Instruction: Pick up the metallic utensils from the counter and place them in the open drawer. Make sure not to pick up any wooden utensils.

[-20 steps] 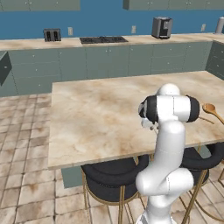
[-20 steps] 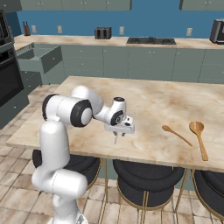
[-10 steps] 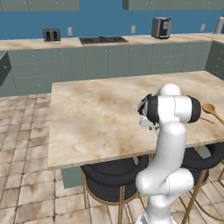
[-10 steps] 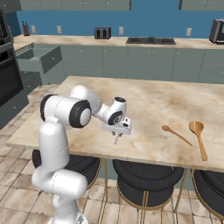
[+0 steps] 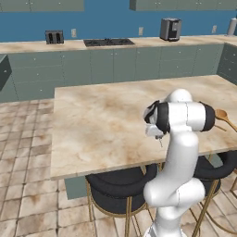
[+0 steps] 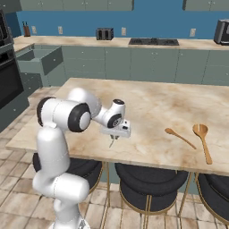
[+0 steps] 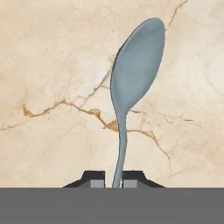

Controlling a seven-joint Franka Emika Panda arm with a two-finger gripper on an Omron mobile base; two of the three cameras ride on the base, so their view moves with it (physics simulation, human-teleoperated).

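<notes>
My gripper (image 6: 114,136) hangs low over the near edge of the beige marbled counter (image 6: 156,100), shut on the thin handle of a slim silver-grey spoon (image 7: 135,70). In the hand view the handle runs down between the two dark fingertips (image 7: 97,178) and the bowl points away over the stone. In the left base view the gripper (image 5: 157,134) sits at the arm's left side with the spoon (image 5: 160,142) hanging from it. Two wooden spoons (image 6: 180,137) (image 6: 203,141) lie on the counter to the right. The open drawer (image 6: 42,60) juts out of the far-left cabinets.
Black round stools (image 6: 150,179) stand under the counter's near edge. A black oven (image 6: 9,76) is at the far left. The back worktop carries a toaster (image 6: 104,33), a hob (image 6: 153,41) and a coffee machine (image 5: 170,28). Tiled floor (image 5: 28,152) lies left of the counter.
The jaws have closed on the spoon's handle. The hand has shifted only slightly towards the arm; the wooden spoons have not moved.
</notes>
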